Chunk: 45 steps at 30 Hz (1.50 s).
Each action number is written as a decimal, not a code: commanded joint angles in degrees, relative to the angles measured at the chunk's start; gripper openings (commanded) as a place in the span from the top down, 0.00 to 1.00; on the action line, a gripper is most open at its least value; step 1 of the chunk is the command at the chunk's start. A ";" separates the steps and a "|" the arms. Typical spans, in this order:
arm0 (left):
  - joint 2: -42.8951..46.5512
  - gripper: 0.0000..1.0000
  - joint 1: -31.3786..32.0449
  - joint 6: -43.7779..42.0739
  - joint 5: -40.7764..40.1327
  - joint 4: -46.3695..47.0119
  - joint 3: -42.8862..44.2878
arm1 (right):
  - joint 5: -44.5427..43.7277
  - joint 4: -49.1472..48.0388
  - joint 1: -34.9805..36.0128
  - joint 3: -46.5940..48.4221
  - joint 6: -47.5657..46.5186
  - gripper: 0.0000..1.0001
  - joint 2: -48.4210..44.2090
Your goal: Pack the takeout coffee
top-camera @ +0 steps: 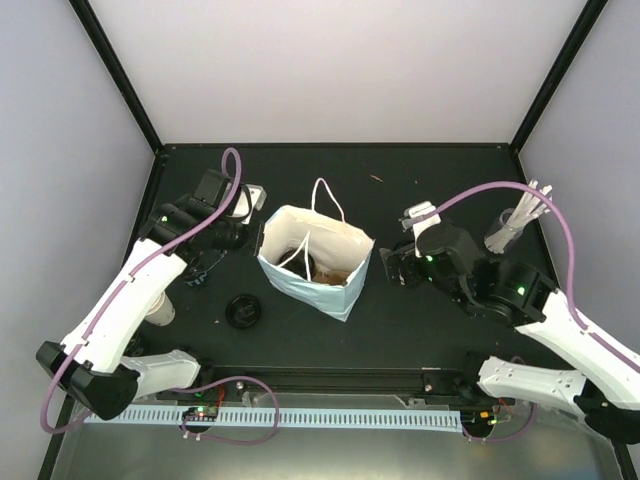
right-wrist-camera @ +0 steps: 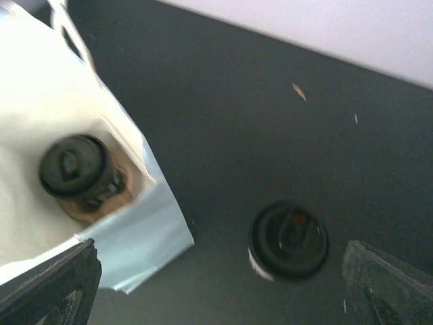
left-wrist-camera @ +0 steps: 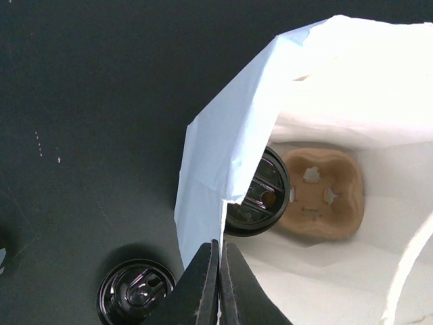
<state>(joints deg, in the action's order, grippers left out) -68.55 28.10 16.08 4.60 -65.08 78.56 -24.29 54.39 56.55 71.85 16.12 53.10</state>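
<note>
Paper bag (top-camera: 310,265) on tabletop (top-camera: 400,330): pulp carrier (left-wrist-camera: 325,196) and one lidded cup (left-wrist-camera: 260,193) are contained, rim pinched by closed left tool (left-wrist-camera: 220,250). Second lidded cup (right-wrist-camera: 287,240) is stood beside it, under fully spread, empty right tool (right-wrist-camera: 220,254)

There are two lidded cups (right-wrist-camera: 287,240), one loose black lid, one pulp carrier (left-wrist-camera: 325,196), one blue bag (top-camera: 312,290) and one glass of sticks (top-camera: 505,232).

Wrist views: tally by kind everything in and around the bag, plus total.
Cream paper cups with black round plastic lids: 2 (one bagged, one outside)
Loose black lid: 1
Brown moulded-pulp cup carrier: 1
Light-blue paper bag with white handles: 1
Total: 5
</note>
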 commanded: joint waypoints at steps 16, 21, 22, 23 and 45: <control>4.94 0.95 2.51 6.03 2.32 -0.38 -2.29 | 7.36 9.33 -16.74 -6.46 17.72 0.00 6.36; 5.13 0.82 2.84 6.40 2.22 -0.32 -2.31 | 9.51 7.25 -21.29 -5.74 16.98 0.00 9.07; 5.16 0.80 2.84 6.42 2.09 -0.31 -2.20 | 9.30 7.14 -21.55 -5.36 17.01 0.00 9.84; 5.26 0.77 2.91 6.30 2.00 -0.36 -2.07 | 8.84 7.32 -21.65 -4.80 17.06 0.00 10.91; 11.61 0.23 2.83 4.22 -1.62 0.46 1.76 | 7.13 3.55 -24.75 -5.65 16.60 0.00 21.21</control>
<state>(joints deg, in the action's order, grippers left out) -59.29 30.63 21.06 4.45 -65.58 77.82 -17.93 60.82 32.91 67.31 34.17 74.19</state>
